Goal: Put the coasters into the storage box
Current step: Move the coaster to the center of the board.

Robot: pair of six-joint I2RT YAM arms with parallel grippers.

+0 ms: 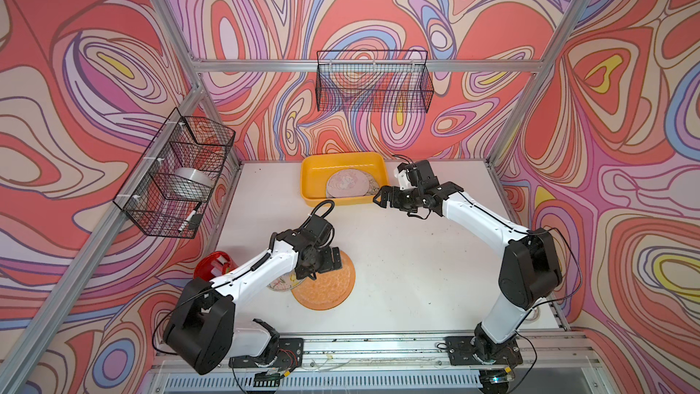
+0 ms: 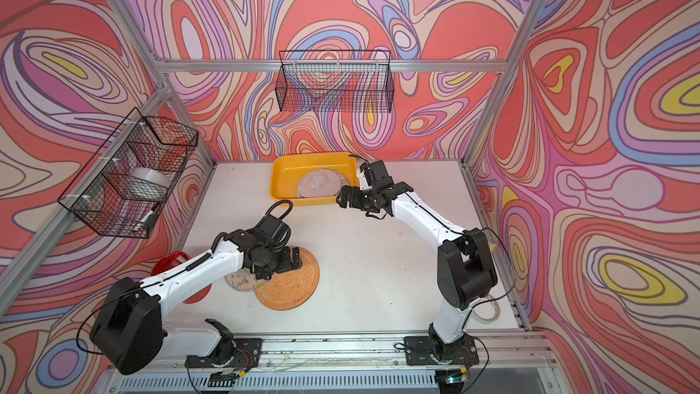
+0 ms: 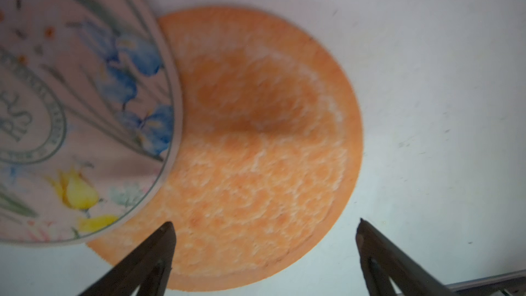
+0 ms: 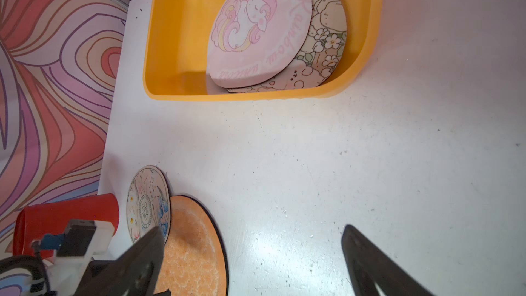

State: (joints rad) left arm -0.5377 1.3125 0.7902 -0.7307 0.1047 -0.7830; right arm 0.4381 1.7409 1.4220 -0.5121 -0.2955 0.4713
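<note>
The yellow storage box (image 1: 310, 180) (image 4: 170, 52) stands at the back of the table. In it a pink unicorn coaster (image 1: 347, 183) (image 4: 256, 27) lies on a cream floral coaster (image 4: 324, 44). Near the front left, a plain orange coaster (image 1: 329, 289) (image 3: 256, 152) lies flat on the table. A floral coaster (image 1: 282, 283) (image 3: 71, 109) overlaps its edge. My left gripper (image 3: 264, 222) hangs open just above the orange coaster, one finger over it and one over bare table. My right gripper (image 1: 380, 197) (image 4: 253, 227) is open and empty beside the box's near right corner.
A red cylindrical pot (image 1: 210, 263) (image 4: 68, 217) stands left of the two loose coasters, partly behind my left arm. A black wire basket (image 1: 373, 85) hangs on the back wall. Another basket (image 1: 151, 198) on the left wall holds a white bowl (image 1: 189, 183).
</note>
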